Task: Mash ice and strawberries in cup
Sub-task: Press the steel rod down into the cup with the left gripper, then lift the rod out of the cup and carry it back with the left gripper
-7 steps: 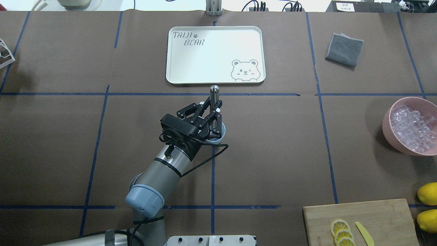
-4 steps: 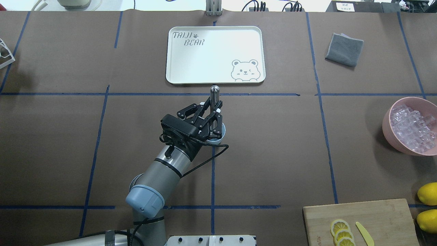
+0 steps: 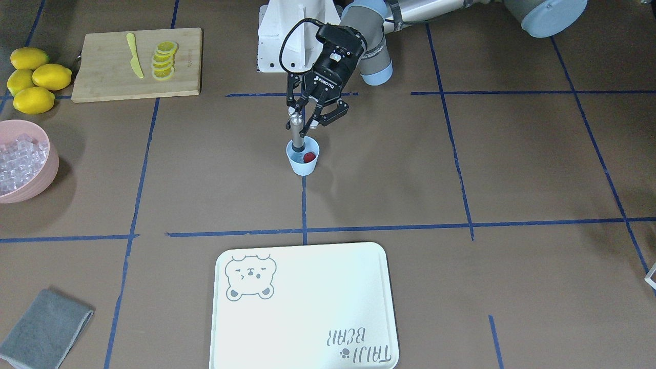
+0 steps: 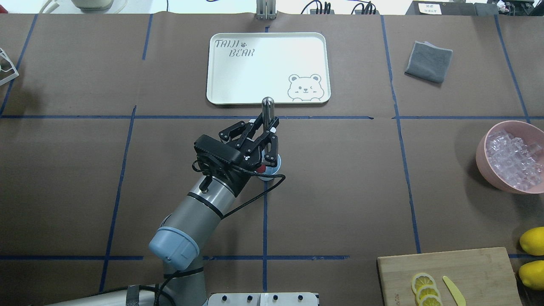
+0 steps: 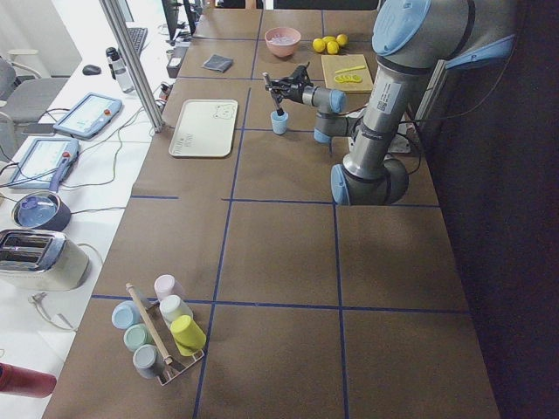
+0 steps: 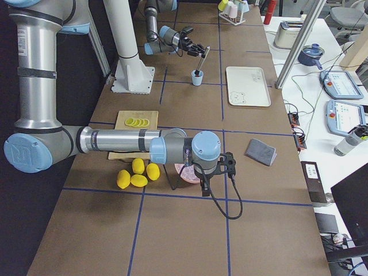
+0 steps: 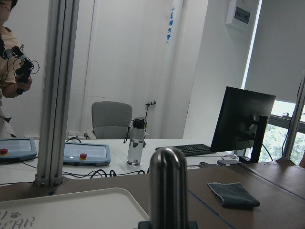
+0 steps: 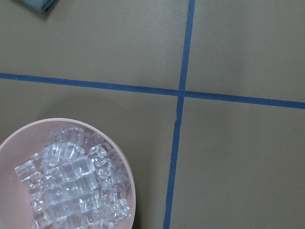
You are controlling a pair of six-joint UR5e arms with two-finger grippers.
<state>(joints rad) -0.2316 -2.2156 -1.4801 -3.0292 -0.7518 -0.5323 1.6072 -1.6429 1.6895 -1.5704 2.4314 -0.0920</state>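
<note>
Two fingers of your L gripper [image 3: 303, 123] are clamped on the upper shaft of the steel muddler [image 3: 295, 134]. Rod is near upright w/ its tip down inside the cup [image 3: 303, 165]. One strawberry [image 3: 309, 157] sits in the cup right beside the rod. It looks whole & round, not crushed yet. Can't tell if any ice is in there w/ it. The ice [image 8: 66, 181] you can see is all in the pink bowl [image 4: 482, 155], well apart on the R side.

Change vs 1 s ago, overhead view: the rod's cap has climbed to the near edge of the tray [image 4: 214, 100] and the wrist has pulled back. The cup mouth w/ a bit of red now shows past the fingers, where it was mostly covered. I'd read that as the upstroke of a press, tool lifted but not out of the cup. Cup hasn't shifted, so it's not dragging w/ the tool. Task looks early; berry needs more strokes.

R gripper [image 6: 228, 164] hangs over the bowl. Only the side view shows it, and it's open.
</note>
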